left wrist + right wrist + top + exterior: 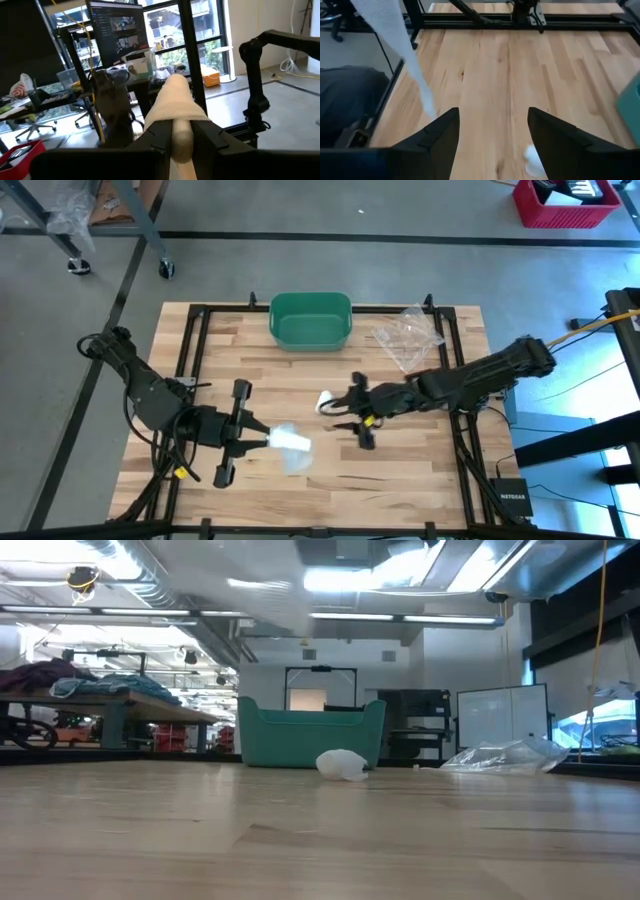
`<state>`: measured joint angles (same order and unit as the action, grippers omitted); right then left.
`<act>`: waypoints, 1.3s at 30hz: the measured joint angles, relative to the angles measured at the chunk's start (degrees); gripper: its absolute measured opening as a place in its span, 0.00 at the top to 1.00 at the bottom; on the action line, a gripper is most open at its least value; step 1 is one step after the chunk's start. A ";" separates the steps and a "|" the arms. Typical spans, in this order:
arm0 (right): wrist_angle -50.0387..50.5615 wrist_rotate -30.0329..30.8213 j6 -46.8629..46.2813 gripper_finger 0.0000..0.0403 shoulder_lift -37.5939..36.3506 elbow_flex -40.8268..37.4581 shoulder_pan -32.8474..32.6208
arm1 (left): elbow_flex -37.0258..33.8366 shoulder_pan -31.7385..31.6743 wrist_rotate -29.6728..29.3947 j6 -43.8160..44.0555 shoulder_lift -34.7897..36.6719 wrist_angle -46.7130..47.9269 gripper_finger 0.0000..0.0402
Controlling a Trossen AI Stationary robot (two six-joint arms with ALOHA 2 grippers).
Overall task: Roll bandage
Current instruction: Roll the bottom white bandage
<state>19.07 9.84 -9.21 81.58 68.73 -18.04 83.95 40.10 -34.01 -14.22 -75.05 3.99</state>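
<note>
Left gripper (262, 442) closed on bandage roll (292, 442), held above desk (420, 485) front-left; loose tail (395, 45) hung unsupported.
Risk: roll likely to slip from narrow pinch; tail could unwind further or snag on frame rail.
Small white wad (326, 401) lay mid-desk, just beside right gripper (350, 412), fingers open, empty.
Green bin (310, 320) and clear plastic bag (408, 337) at far edge, close together.
Open room: desk centre and front.

Left gripper (262, 442) at lower centre-left is clamped on a white bandage roll (293, 443). Right gripper (338, 412) sits mid-frame, fingers spread, by a small white wad (325, 399), green bin (311, 320) up top.
</note>
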 joint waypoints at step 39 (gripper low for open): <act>-51.71 -5.96 12.33 0.41 8.67 -13.14 -2.60 | -0.08 -6.08 15.20 0.31 -2.43 3.13 0.90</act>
<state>-32.64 3.88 3.11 90.26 55.59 -20.64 83.88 34.02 -18.81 -13.91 -77.47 7.11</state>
